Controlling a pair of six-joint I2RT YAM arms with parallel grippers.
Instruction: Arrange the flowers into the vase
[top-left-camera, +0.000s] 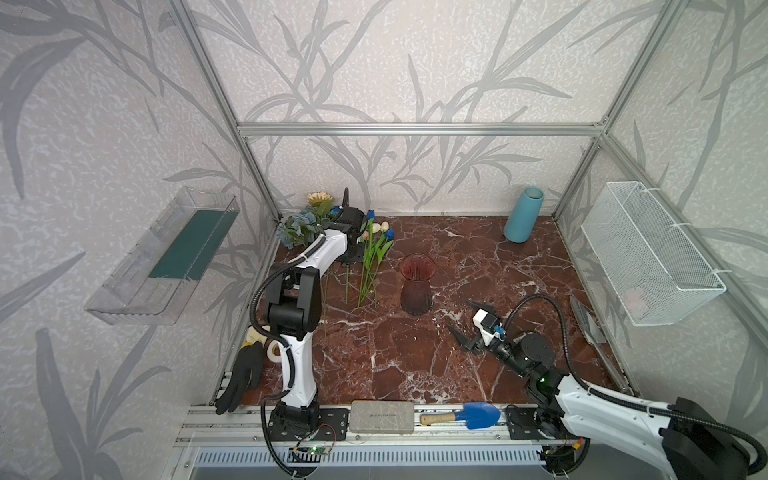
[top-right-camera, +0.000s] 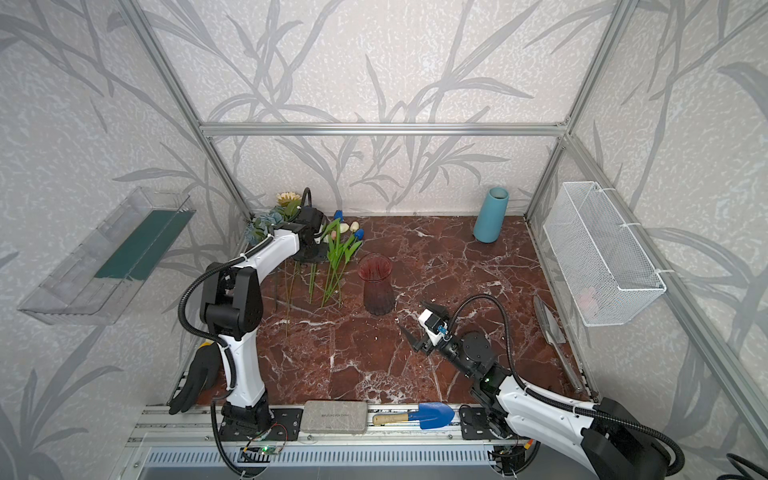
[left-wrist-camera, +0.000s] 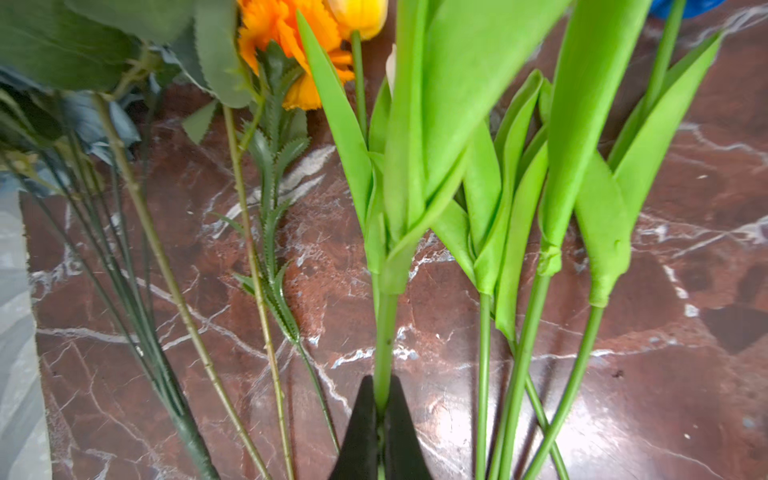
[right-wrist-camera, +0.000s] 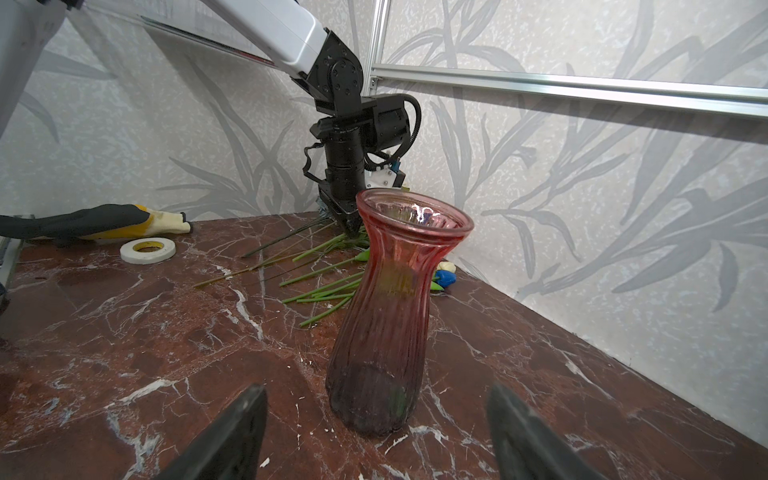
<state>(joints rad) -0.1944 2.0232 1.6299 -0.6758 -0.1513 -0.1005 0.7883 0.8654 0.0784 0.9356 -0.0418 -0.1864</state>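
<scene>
The left gripper (left-wrist-camera: 383, 399) is clamped tight on one bright green tulip stem (left-wrist-camera: 385, 328). Its black fingers (left-wrist-camera: 361, 432) pinch the stem below the leaf sheath, low over the marble tabletop (left-wrist-camera: 685, 395). The rest of the flowers (top-left-camera: 365, 266) lie flat around that stem. On one side are more green tulip stems, whose ends cross. On the other side a toothed-leaf stem leads to an orange bloom (left-wrist-camera: 274, 37), and a yellow tulip (left-wrist-camera: 361, 14) head lies next to it. Beyond them run the thin dark stems of the dusty-blue roses (top-left-camera: 297, 228).

In both top views the bunch lies at the back left of the table with the heads toward the rear wall. A cream daisy (top-left-camera: 320, 198) sits in the corner and a blue tulip (top-left-camera: 389, 235) on the bunch's right edge. Just right of the stem ends, the red glass vase (top-left-camera: 417, 286) stands upright near the table's middle.

The right gripper (top-left-camera: 461, 316) hovers in front and to the right of that vase, its jaws parted and holding nothing. A teal vase (top-left-camera: 523, 214) stands at the back right.
</scene>
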